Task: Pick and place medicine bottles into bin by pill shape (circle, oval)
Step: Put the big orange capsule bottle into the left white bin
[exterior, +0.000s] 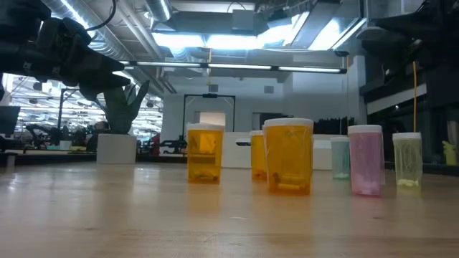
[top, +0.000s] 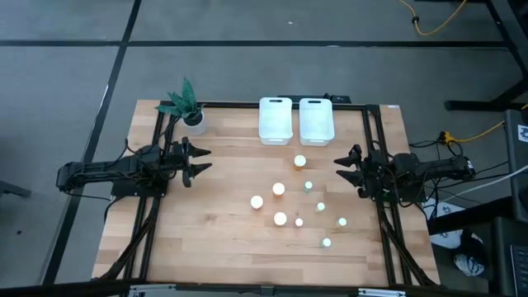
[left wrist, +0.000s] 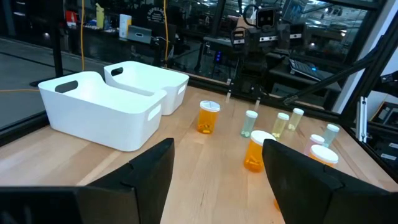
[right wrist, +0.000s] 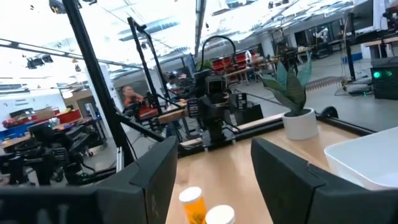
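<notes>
Several medicine bottles stand upright on their bases in the middle of the wooden table. The bigger ones are orange with white caps (top: 279,189) (left wrist: 208,117) (exterior: 289,155). The smaller ones are pale (top: 320,207) (left wrist: 250,123) (exterior: 407,159). Two white bins (top: 275,120) (top: 316,120) (left wrist: 99,109) stand side by side at the far edge. My left gripper (top: 205,159) (left wrist: 217,180) waits open at the table's left, pointing level toward the bottles. My right gripper (top: 339,169) (right wrist: 214,180) stands open at the right, facing the bottles, with nothing between its fingers.
A potted green plant (top: 188,107) (right wrist: 298,106) stands at the far left corner, beside the bins. Black frame rails (top: 157,206) run along the table's left and right sides. Bare wood lies along the near edge (top: 247,256). A person (right wrist: 130,96) shows in the room beyond.
</notes>
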`<state>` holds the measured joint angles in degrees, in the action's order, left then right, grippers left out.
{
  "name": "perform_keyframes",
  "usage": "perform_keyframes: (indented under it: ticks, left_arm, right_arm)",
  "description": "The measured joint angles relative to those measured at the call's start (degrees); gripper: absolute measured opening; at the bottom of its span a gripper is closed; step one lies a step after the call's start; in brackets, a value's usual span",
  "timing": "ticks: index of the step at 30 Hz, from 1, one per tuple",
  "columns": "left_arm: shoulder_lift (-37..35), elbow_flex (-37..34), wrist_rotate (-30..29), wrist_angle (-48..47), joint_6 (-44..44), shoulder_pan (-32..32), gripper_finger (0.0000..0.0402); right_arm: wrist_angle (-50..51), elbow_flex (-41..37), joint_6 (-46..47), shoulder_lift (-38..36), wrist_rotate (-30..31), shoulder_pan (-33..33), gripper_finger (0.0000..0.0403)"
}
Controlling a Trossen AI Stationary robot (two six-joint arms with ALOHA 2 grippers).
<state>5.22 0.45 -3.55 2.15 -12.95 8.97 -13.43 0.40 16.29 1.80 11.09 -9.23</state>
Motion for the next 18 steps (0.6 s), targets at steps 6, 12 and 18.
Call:
perform_keyframes:
  ticks: [6, 12, 18]
  left_arm:
    - [0.0, 0.0, -0.6, 0.0, 0.0, 0.0, 0.0237]
    - [0.0, 0.0, -5.2, 0.0, -0.1, 0.0, 0.0237]
    - [0.0, 0.0, -7.1, 2.8, -1.8, 0.0, 0.0237]
  right_arm:
    - [0.0, 0.0, 1.6, 1.7, -0.1, 0.0, 0.0207]
    - [0.0, 0.0, 1.4, 4.5, -0.1, 0.0, 0.0207]
    - [-0.2, 0.0, 1.4, 8.0, 5.7, 0.0, 0.0207]
